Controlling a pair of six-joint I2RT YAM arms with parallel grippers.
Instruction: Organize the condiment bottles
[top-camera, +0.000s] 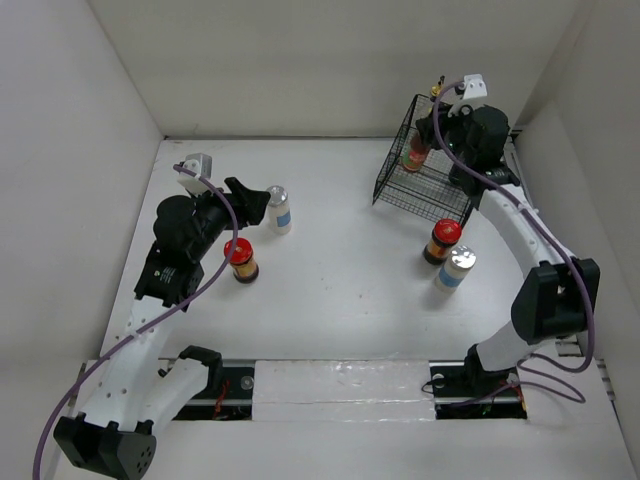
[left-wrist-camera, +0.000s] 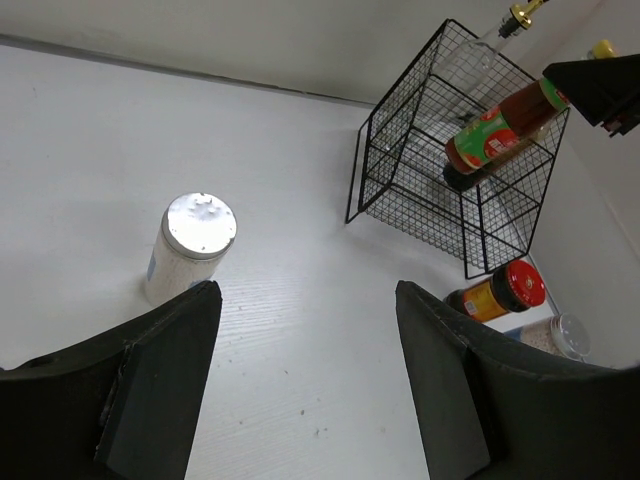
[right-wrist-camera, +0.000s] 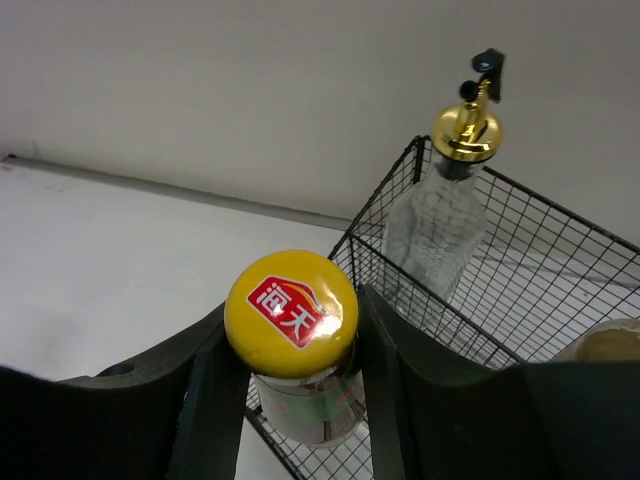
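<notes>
1. Top external view: the right hand (top-camera: 424, 138) is above the wire basket (top-camera: 400, 186) at the far right, closed on the yellow-capped bottle (top-camera: 416, 153). The left hand (top-camera: 262, 202) is held high above the table, well clear of a silver-lidded shaker (top-camera: 279, 210). A red-lidded jar (top-camera: 240, 260) stands near on the surface (top-camera: 340, 300). A second jar (top-camera: 442, 241) and a second shaker (top-camera: 456, 268) stand outside the basket.
2. Left wrist view: the left hand (left-wrist-camera: 305, 300) is seen partly apart, with nothing held between its fingers (left-wrist-camera: 170, 380). The shaker (left-wrist-camera: 190, 245) stands upright beyond the left finger, off the centre of the gap. If the hand is advanced on this line, it would pass well above the shaker.
3. Right wrist view: the right hand (right-wrist-camera: 292, 322) is clamped on the yellow-capped bottle (right-wrist-camera: 291, 300) just beneath its cap. A gold-capped bottle (right-wrist-camera: 440, 220) stands in the basket's far corner. Because the grip is high on a narrow neck, the bottle could swing or slip, snag the wire, or knock its neighbour.
</notes>
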